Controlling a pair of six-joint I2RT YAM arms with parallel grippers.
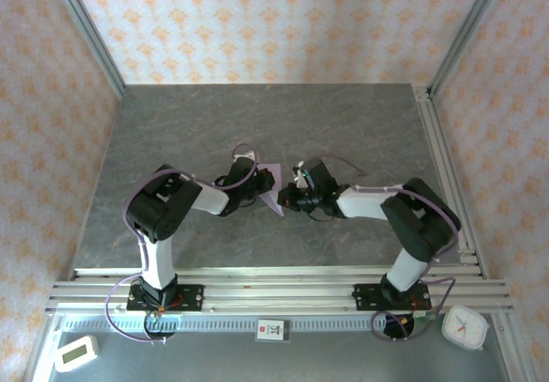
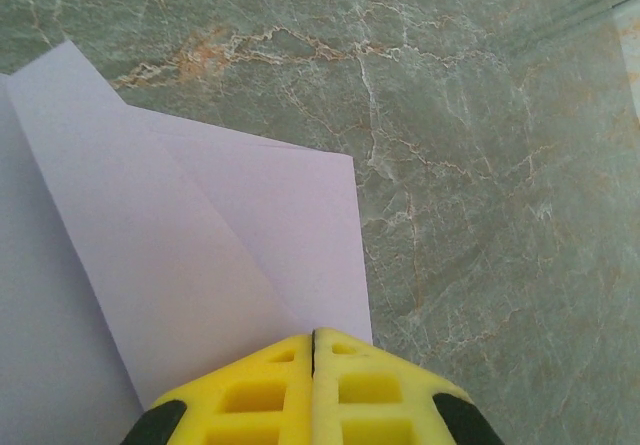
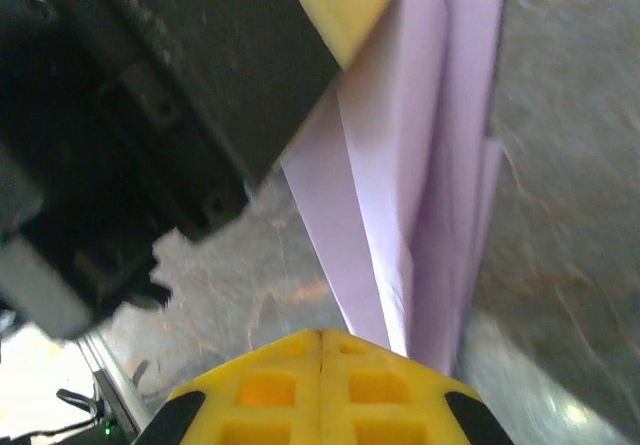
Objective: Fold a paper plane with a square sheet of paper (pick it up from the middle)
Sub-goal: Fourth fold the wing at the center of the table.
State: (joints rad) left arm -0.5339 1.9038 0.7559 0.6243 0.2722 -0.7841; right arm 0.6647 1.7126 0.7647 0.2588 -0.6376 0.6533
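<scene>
Your left end effector [image 2: 314,353] is clenched, and the pale lilac sheet of thin paper [image 2: 200,245], already creased into overlapping flaps, runs right into the seam between its yellow fingers. I read that as a grasp on the sheet's near corner. From there the paper fans out ahead of the fingers and off to their left in the wrist view, with one crease leading diagonally away from the tips. The grey marbled counter [image 2: 480,165] lies beyond it.

Your right end effector [image 3: 320,353] is also clenched. From its wrist, the sheet [image 3: 440,165] stands on edge just above and slightly right of its fingertips. The long axis of the folded layers runs straight away from it toward the left end effector [image 3: 340,5] at the far end. You cannot tell from here whether the right fingers actually pinch the paper or only sit against its lower edge.

In the overhead view, the two end effectors, left [image 1: 260,181] and right [image 1: 290,198], face each other with the sheet [image 1: 274,186] between them, apparently lifted off the counter [image 1: 257,116]. Both are about equally near to it.

Whatever fold comes next, it turns on that line. The paper spans end effector to end effector, so any pull or twist by one arm goes straight to the other's end.
</scene>
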